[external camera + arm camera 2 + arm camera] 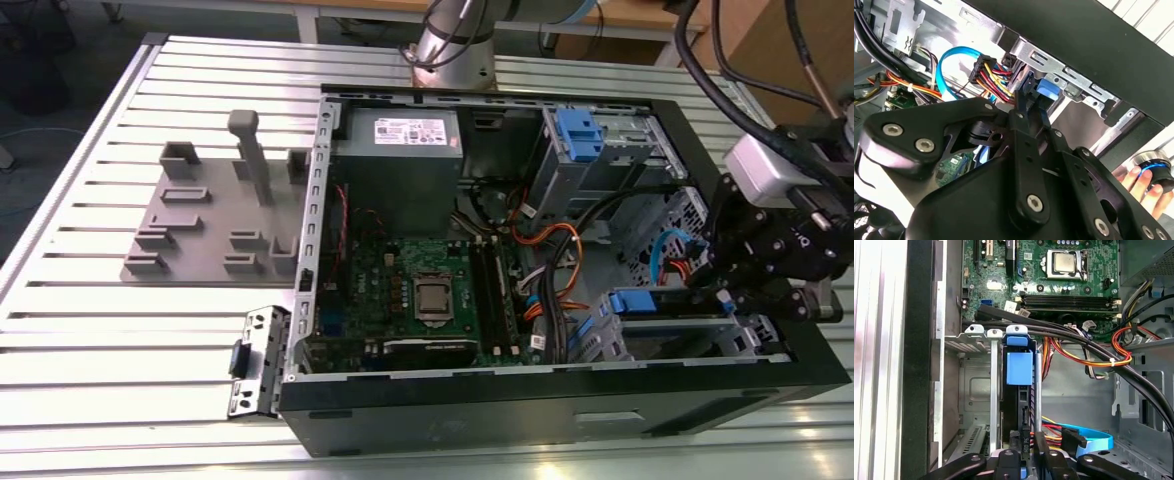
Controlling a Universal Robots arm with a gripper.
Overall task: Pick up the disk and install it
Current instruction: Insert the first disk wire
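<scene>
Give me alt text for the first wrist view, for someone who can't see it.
Looking down into an open computer case, the gripper sits over a blue-framed disk standing on edge in a metal drive cage. Beyond are the green motherboard and bundles of black, orange, red and blue cables.

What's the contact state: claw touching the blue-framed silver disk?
Cannot tell. In the first wrist view the claw sits at the end of the blue-framed silver disk; neither contact nor gap shows plainly.
</scene>
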